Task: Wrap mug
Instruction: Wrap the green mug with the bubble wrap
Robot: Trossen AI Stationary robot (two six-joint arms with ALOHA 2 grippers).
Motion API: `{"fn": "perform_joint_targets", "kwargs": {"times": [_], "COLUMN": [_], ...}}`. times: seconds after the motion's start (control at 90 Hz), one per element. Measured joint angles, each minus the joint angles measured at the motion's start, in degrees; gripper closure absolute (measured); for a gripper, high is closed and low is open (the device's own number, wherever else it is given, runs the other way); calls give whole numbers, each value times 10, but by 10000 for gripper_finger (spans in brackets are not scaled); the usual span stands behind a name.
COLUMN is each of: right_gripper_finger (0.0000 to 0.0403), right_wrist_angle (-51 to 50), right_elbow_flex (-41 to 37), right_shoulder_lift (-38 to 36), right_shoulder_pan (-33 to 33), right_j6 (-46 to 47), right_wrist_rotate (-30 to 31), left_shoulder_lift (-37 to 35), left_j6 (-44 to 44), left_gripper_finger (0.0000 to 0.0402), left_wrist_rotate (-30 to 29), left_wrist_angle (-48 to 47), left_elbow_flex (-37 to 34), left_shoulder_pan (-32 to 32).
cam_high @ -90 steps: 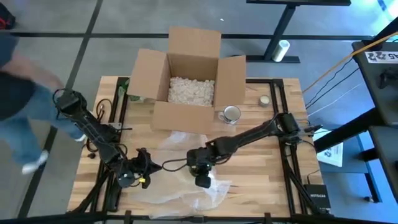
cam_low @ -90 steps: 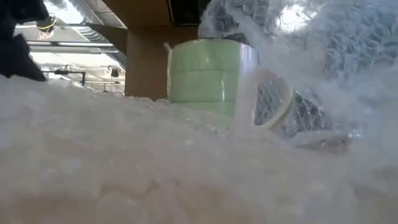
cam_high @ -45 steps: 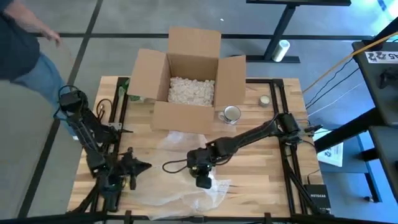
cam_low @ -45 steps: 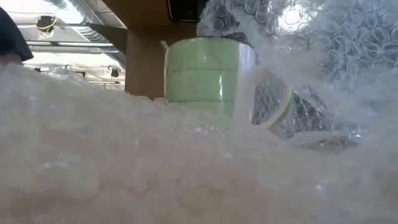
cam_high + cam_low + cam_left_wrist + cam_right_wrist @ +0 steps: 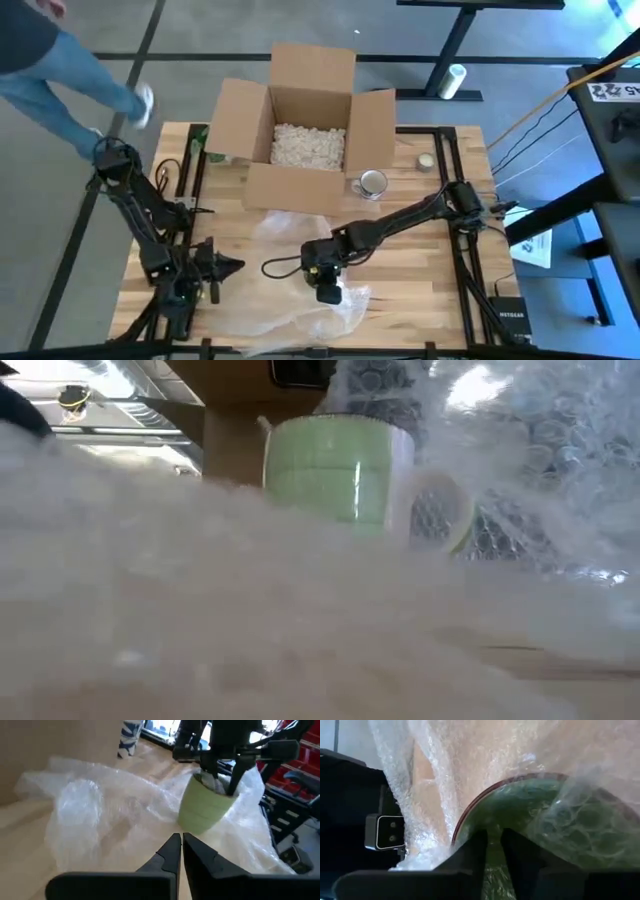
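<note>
While the right gripper (image 5: 222, 782) comes down from above onto the mug (image 5: 204, 810), its two fingers are both inside the cup, not clamped on the wall. In the right wrist view those fingers (image 5: 470, 855) stand close together with the mug's dark rim (image 5: 485, 805) curving just past them, a fold of bubble wrap (image 5: 470, 760) draped over the opening. The mug is pale green with a white handle (image 5: 440, 510), upright, and sits on the wrap (image 5: 300, 300) directly under that gripper, near the front middle of the table (image 5: 420, 290).

The left gripper (image 5: 181, 842) is off to the side, well apart from the mug, pointing toward it. Its fingers are together, tips nearly touching, with nothing between them; the wrap lies spread on the table in front of them.

Much is hard to make out. From table height the wrap fills the whole foreground as a white blur and hides the mug's base. From above, the mug itself is covered by the right gripper (image 5: 325, 285), so only the wrap around it shows. Whether the wrap covers the far side of the mug I cannot tell.

Beyond the right gripper stands an open box (image 5: 305, 130) with white filler, a white mug with a dark blue pattern just beside it. A person's legs (image 5: 70, 75) are cut off at the far left corner.
</note>
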Motion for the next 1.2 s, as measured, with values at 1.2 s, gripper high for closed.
{"fn": "perform_joint_targets", "kwargs": {"times": [1.2], "right_gripper_finger": [326], "right_wrist_angle": [-29], "right_elbow_flex": [1], "right_shoulder_lift": [-48], "right_shoulder_pan": [0], "right_j6": [1], "right_wrist_rotate": [38], "left_shoulder_lift": [61], "left_j6": [449], "left_gripper_finger": [402], "left_wrist_rotate": [436], "left_wrist_angle": [354], "left_elbow_flex": [47], "left_shoulder_pan": [298]}}
